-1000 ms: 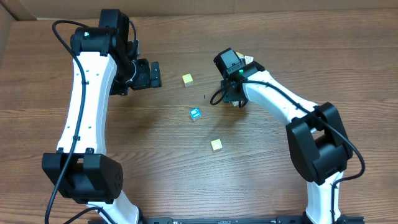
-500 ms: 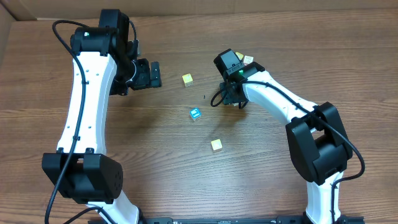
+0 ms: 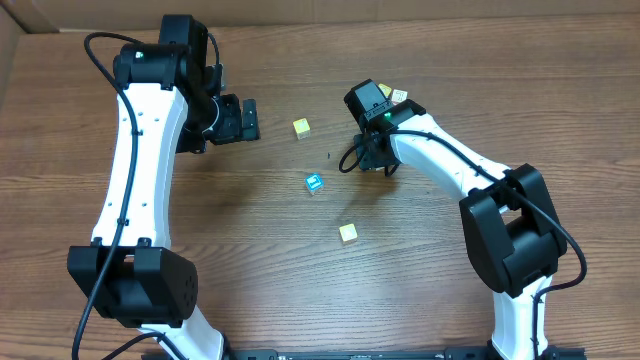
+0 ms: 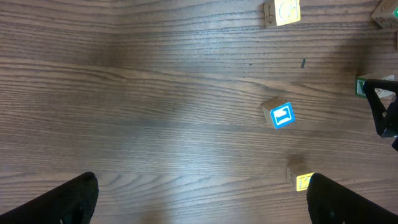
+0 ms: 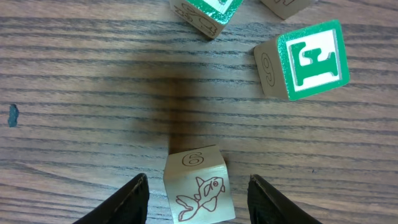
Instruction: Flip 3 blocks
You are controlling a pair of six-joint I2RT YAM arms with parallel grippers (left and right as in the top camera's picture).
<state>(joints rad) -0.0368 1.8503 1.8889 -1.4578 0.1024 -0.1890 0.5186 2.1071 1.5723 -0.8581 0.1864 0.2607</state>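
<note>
Right gripper [image 5: 199,194] half open, straddling fish block [image 5: 194,179], pads clear of it, nothing held. Block sits near green E cube [image 5: 303,59], not touching. Blue-framed block [image 3: 313,182] well apart from E cube. Left gripper [image 3: 245,120] wide open, empty. Judging: no flip visibly done.

Blue block [image 3: 314,182], cream block [image 3: 301,128], fish block [image 5: 196,186].

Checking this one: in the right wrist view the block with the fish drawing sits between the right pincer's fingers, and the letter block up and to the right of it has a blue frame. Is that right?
Not quite. The letter block has a green frame, not blue, as the right wrist view shows. The rest holds: the fish block sits between the fingers of the right pincer.
</note>
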